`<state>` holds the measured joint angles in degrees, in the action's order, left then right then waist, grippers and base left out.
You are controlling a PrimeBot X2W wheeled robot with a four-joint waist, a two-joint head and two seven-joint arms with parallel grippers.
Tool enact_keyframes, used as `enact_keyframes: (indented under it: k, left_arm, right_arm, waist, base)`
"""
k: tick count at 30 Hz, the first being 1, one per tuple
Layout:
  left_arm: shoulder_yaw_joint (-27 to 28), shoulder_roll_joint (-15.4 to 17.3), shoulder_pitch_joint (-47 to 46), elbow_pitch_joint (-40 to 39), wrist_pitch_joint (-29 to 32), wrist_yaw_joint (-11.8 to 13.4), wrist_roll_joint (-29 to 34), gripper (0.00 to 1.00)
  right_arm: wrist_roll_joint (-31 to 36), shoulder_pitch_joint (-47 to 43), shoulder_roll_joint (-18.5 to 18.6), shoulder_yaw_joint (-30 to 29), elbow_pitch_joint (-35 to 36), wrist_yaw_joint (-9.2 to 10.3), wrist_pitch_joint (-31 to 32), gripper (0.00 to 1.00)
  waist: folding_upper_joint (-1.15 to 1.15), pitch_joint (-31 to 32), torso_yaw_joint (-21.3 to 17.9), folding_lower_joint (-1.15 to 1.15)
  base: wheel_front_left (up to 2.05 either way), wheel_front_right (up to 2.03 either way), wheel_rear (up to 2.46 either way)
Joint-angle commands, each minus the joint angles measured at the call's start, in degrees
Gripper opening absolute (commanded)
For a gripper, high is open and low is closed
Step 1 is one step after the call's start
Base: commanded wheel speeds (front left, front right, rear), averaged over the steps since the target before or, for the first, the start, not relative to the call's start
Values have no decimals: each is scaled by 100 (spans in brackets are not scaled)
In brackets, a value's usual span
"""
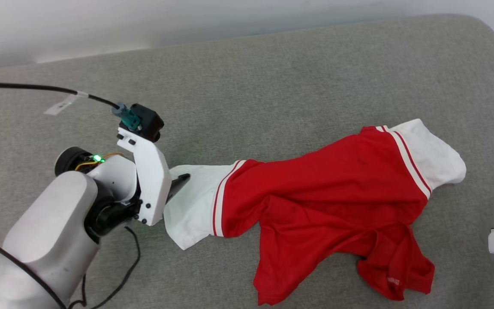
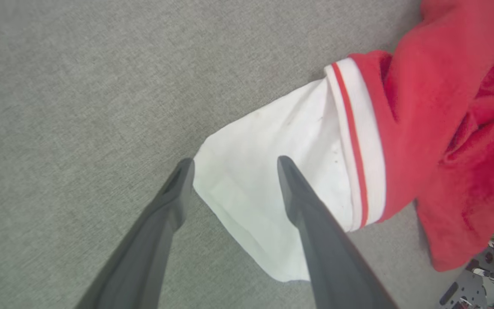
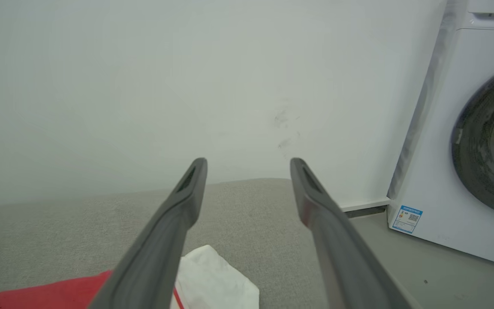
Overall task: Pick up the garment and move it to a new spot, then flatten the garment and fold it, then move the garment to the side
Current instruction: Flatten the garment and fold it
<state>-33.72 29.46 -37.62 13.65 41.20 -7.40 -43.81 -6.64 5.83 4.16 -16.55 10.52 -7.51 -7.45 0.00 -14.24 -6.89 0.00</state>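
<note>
Left pincer [image 1: 181, 179] at the garment's [image 1: 324, 184] white sleeve end; garment crumpled on grey fabric surface [image 1: 272, 77]. Left wrist view: jaws wide, empty, at that sleeve's corner. Right wrist view: right pincer [image 3: 249, 159] wide open, empty, off to the right of the garment's other sleeve

White lettering [image 1: 393, 281] on the garment [image 1: 315, 189] is too small to read.

— Any writing you can read?
— Hardly any. The red shirt [image 1: 315, 189] has a small white print [image 1: 393, 281] near its lower edge, too small to make out.
— And the washing machine [image 3: 435, 150]?
— A blue-and-white sticker [image 3: 406, 218] at its bottom corner, with what looks like a square code. The words are illegible.
— The cable [image 1: 24, 87]?
— It carries a white tag [image 1: 60, 105], with no lettering I can read.
</note>
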Motion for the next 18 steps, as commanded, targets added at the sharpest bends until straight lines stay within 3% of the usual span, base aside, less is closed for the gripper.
enact_keyframes:
  k: [1, 15, 16, 17, 18]
  left_arm:
    - [-47, 51, -127, 93, 29, -10, 8, 100]
    - [-777, 131, -306, 970, -258, -10, 41, 100]
    - [-869, 117, -280, 1023, -213, -10, -14, 58]
    - [-1002, 113, -253, 1035, -113, -10, -99, 0]
    - [-1154, 139, -214, 1009, -45, -14, -176, 0]
  right_arm:
    - [-1, 42, -32, -7, -36, 4, -47, 100]
    - [93, 117, -87, -3, -113, 4, -130, 100]
    - [99, 121, -87, 2, -117, 4, -123, 100]
    - [109, 123, -88, 6, -125, 4, -113, 100]
    - [118, 120, -88, 1, -138, 4, -104, 100]
  waist:
    - [0, -65, -63, 0]
    - [0, -428, -181, 0]
    - [0, -430, -175, 0]
    - [0, -424, -169, 0]
    - [0, -408, -156, 0]
  base:
    - [0, 0, 0]
    - [0, 0, 0]
    - [0, 0, 0]
    - [0, 0, 0]
    - [0, 0, 0]
